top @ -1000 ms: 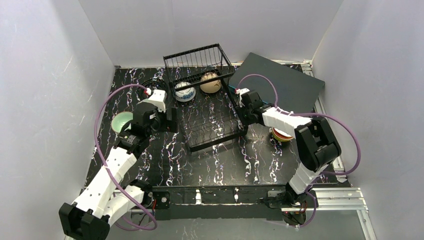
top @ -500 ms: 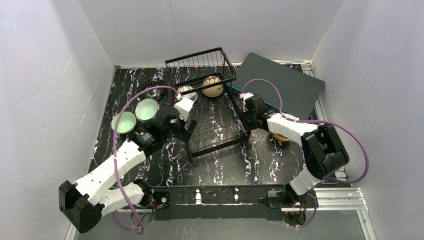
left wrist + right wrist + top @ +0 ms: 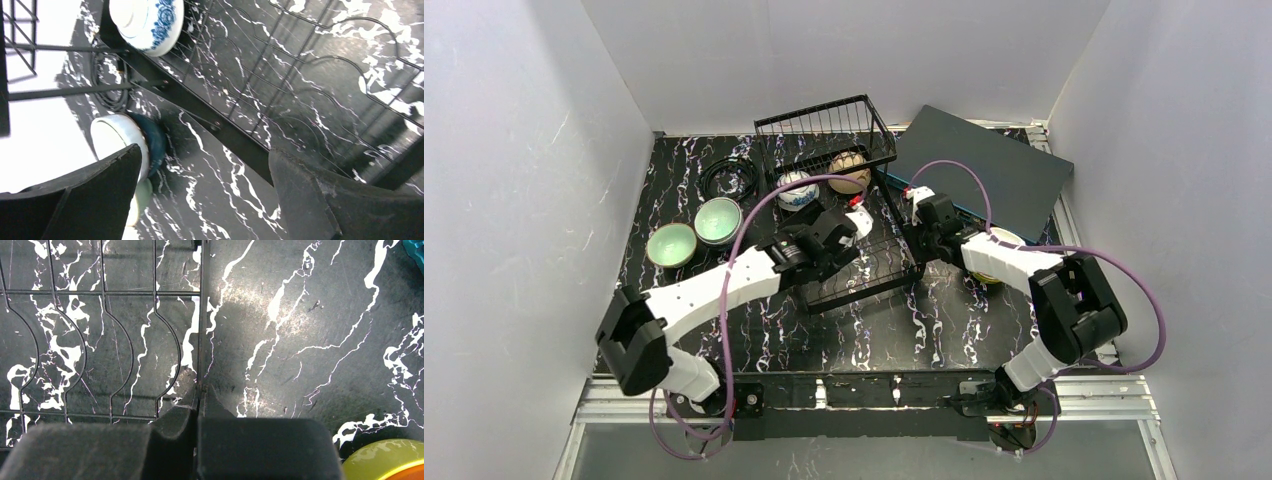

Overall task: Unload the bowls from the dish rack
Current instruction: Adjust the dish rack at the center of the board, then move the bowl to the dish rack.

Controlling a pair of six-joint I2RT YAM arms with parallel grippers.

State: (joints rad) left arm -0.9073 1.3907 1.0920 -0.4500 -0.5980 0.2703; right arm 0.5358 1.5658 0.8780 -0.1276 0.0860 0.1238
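Over the dish rack (image 3: 864,283) tray: left gripper (image 3: 205,170) hangs, jaws wide apart, nothing between. At the rack's right rim, right gripper (image 3: 197,412) is clamped on the edge wire. In rack, under basket tier: blue-and-white bowl (image 3: 796,190), beige bowl (image 3: 849,172). On table left of rack: two pale green bowls (image 3: 671,244).

Plain white walls (image 3: 534,130) at 9, 12 and 3 o'clock around a black white-veined marble-look tabletop (image 3: 874,335); flat dark grey rectangular box (image 3: 999,165) at 1 o'clock; silver metal rails (image 3: 1109,390) at 6 o'clock.
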